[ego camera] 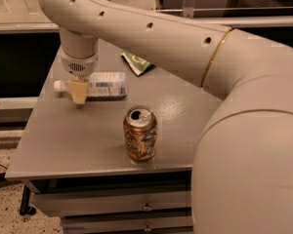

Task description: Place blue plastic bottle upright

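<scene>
The blue plastic bottle (106, 85) lies on its side at the back left of the grey table (73, 140). Its white cap (59, 86) points left and its pale blue-and-white label faces up. My gripper (78, 97) points straight down in front of the bottle's neck, between the cap and the label, close to the tabletop. It hides part of the neck. My large pale arm (151, 38) reaches in from the right above the table.
A bronze soda can (140, 133) stands upright and opened near the table's front edge. A green snack bag (138, 62) lies at the back, partly under my arm. Drawers (146, 206) sit below the tabletop. The floor drops away on the left.
</scene>
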`<state>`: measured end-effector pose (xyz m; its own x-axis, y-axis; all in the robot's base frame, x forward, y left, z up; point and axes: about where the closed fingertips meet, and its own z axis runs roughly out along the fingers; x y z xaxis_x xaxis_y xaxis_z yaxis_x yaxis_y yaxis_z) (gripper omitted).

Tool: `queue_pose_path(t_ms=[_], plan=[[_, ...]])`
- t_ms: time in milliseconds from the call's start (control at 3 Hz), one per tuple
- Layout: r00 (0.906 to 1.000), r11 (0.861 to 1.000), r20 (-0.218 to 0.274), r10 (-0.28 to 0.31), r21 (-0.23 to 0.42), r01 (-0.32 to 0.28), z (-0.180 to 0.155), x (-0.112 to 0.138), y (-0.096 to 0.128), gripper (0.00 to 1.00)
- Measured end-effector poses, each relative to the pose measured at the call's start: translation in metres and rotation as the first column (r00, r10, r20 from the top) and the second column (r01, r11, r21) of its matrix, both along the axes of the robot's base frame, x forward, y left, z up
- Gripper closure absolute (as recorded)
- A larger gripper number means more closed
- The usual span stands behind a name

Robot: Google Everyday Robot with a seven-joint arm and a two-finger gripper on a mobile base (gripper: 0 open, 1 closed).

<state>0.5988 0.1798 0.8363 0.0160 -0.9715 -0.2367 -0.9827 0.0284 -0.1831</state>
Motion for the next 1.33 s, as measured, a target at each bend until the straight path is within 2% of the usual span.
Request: queue_pose_path(t_ms=[333, 667, 1000, 1333], plan=[[0.9998, 1.000, 0.019, -0.008, 0.008, 0.008, 0.014, 0.001, -0.011, 0.64], [0.9984, 0.993, 0.050, -0.025, 0.114, 0.019, 0.059, 0.014, -0.033, 0.88], [0.9941, 0.970, 0.106, -0.020, 0.242, -0.006, 0.120, 0.021, -0.052, 1.00], [0.9892, 0.943, 0.146, -0.015, 0.331, -0.035, 0.161, 0.021, -0.062, 1.00]])
